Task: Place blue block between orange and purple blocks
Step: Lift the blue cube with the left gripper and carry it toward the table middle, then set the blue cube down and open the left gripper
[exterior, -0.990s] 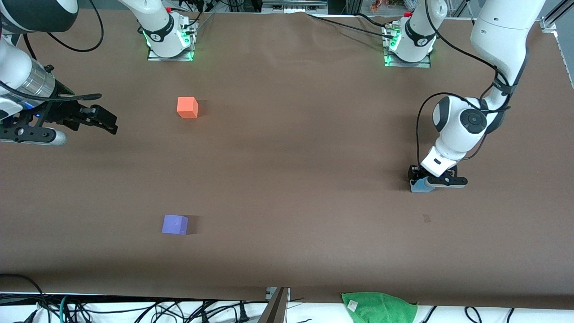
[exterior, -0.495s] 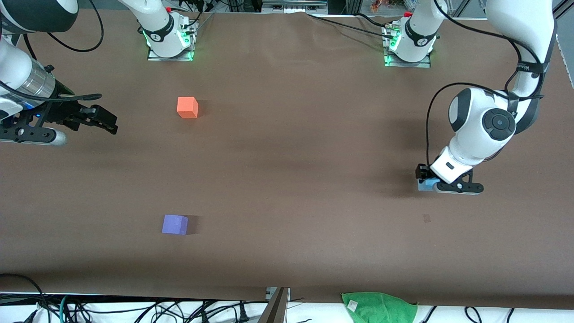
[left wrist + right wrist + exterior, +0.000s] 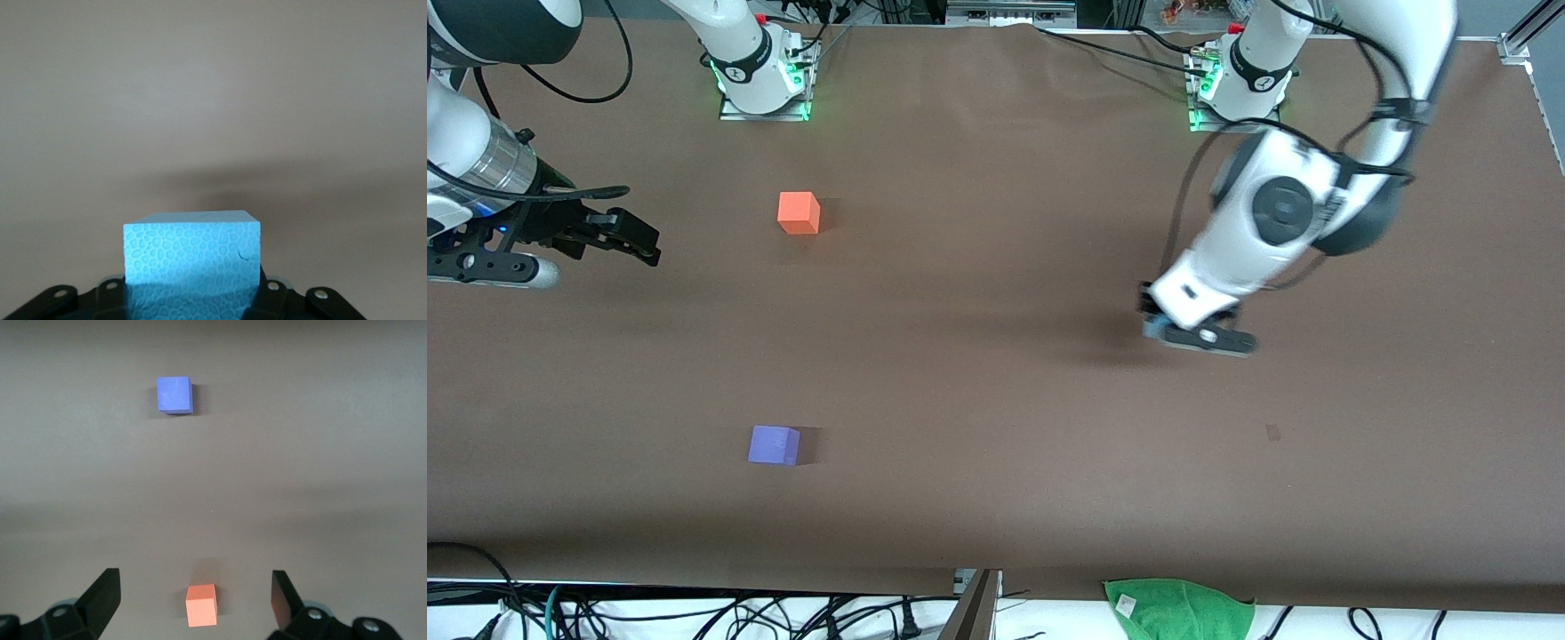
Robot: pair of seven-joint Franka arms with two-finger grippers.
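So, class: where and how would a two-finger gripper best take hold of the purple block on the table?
The purple block sits flat and alone on the table, its top face up. Probably best to come straight down and pinch two opposite upright side faces; they are flat, parallel and free of neighbours.

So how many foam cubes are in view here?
3. The bright orange matte cube lies nearest the robots' bases, the violet-purple matte cube nearer the front camera, and the sky-blue foam cube is gripped in the left hand.

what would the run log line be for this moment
left gripper: shut on light sky-blue matte cube, over table | right gripper: open, waiting | bright orange cube, violet-purple cube: apart
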